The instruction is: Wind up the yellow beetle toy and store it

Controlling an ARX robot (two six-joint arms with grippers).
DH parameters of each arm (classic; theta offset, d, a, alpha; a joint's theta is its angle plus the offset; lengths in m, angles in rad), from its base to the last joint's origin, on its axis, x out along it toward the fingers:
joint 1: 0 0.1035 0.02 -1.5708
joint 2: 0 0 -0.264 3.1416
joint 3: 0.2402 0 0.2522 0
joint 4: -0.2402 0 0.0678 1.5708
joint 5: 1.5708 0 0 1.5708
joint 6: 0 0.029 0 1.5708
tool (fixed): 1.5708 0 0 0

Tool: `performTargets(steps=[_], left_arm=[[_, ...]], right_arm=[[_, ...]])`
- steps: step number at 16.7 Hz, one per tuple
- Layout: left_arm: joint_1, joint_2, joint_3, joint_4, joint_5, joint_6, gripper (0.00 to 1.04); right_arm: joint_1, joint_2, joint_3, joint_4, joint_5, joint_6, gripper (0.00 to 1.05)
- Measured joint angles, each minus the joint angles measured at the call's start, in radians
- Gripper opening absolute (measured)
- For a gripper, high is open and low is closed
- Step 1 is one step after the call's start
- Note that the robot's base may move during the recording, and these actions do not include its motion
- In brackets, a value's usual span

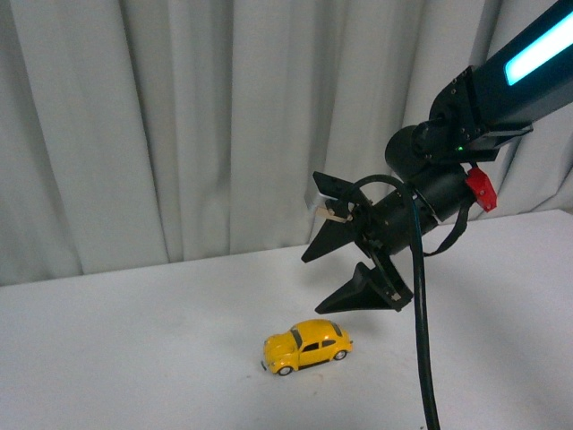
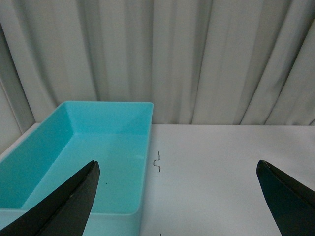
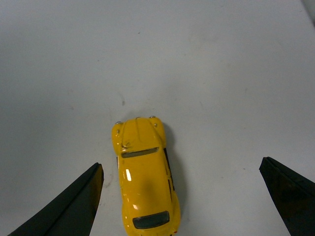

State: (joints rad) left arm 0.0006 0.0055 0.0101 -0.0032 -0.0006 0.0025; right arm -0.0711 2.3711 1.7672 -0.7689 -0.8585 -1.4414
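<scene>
Right wrist view first: how are the jaws held, and why?

The right jaws are spread wide and nothing is gripped. Only the two black tapered fingertips (image 3: pixel 64 206) are seen, at the frame's edges. They are hung above the small glossy yellow beetle toy car (image 3: pixel 145 177), which is framed between them and touched by neither. The wide opening is judged to suit straddling the rounded body on a descent.

And where is the toy placed?

The toy (image 1: pixel 306 346) is stood on its wheels on the white tabletop (image 1: pixel 134 340), close to the camera in the front view, below the raised jaws. The black right arm (image 1: pixel 501 81) is angled down toward it from the upper right, with a black cable (image 1: pixel 421 340) hung beneath. No contact is made, so winding is judged not yet begun.

What is shown of the other side?

In the left wrist view the left jaws are likewise opened wide and empty, with dark fingertips (image 2: pixel 64 206) seen low in the frame. Beyond them an empty turquoise rectangular plastic bin (image 2: pixel 106 118) is set on the tabletop before a pale pleated curtain (image 2: pixel 197 59). It is taken to be the storage place. How far it lies from the toy cannot be told, since both are shown together in no view.
</scene>
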Motion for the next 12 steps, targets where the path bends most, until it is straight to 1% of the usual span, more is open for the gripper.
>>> performTargets(steps=[3,4,7,10,12], left_arm=[[0.0,0.0,0.0,0.0,0.0,0.0,0.98],[0.0,0.0,0.0,0.0,0.0,0.0,0.98],[0.0,0.0,0.0,0.0,0.0,0.0,0.98],[0.0,0.0,0.0,0.0,0.0,0.0,0.98],[0.0,0.0,0.0,0.0,0.0,0.0,0.98]], right_arm=[[0.027,0.072,0.077,-0.123,0.038,-0.096,0.98],[0.041,0.091,0.079,-0.111,0.07,-0.127,0.98],[0.061,0.09,0.014,-0.047,0.123,-0.121,0.98],[0.066,0.089,-0.027,-0.005,0.148,-0.09,0.98],[0.066,0.089,-0.037,-0.005,0.168,-0.085,0.98]])
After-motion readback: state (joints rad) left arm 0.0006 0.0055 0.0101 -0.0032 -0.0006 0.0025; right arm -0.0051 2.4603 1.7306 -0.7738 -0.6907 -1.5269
